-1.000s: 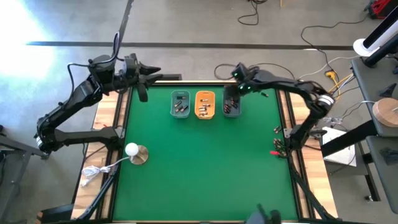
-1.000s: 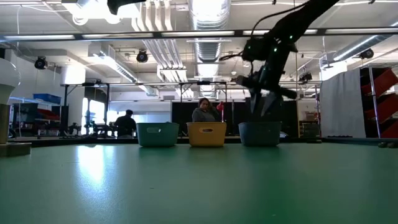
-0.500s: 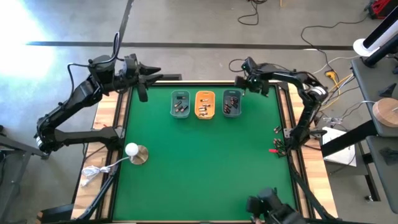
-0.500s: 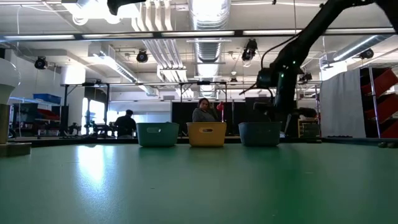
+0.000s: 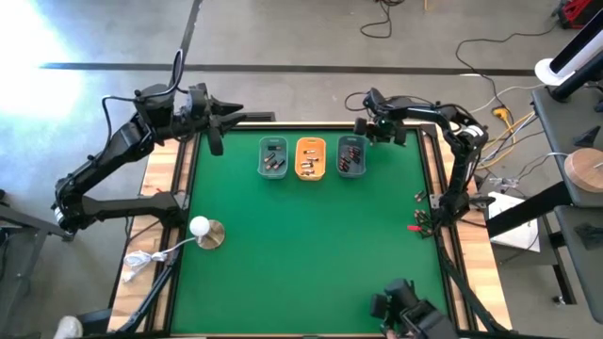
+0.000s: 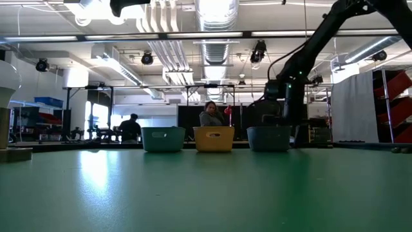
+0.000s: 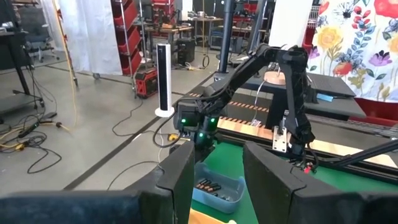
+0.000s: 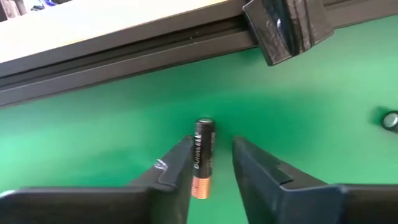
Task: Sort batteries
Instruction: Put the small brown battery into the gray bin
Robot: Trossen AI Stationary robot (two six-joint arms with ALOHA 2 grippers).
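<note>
Three small trays stand in a row near the table's far edge: teal [image 5: 273, 157], orange [image 5: 310, 157] and blue-grey [image 5: 350, 156], each holding several batteries. My right gripper [image 5: 364, 123] is open, low over the mat to the right of the blue-grey tray, near the far rail. A black and copper battery [image 8: 201, 157] lies on the green mat between its fingers. Another small battery [image 8: 390, 119] lies on the mat off to one side. My left gripper [image 5: 218, 130] waits open at the far left corner, holding nothing [image 7: 217, 168]. My right gripper has one finger [image 8: 177, 163] close against the side of the battery's black upper half [image 8: 200, 149], and the other finger stands apart from it. Whether that finger touches the battery, I cannot tell. The battery lies flat on the mat, along the fingers.
A white ball on a round base [image 5: 202, 229] stands near the table's left edge. Red and black clips [image 5: 419, 226] sit at the right edge. The dark far rail [image 8: 124, 59] runs just beyond the right gripper. People [image 6: 211, 115] show in the room behind.
My right gripper has left its place above the blue-grey tray, swung to the right, and come down low over the mat beside that tray. The trays have stayed where they were.
</note>
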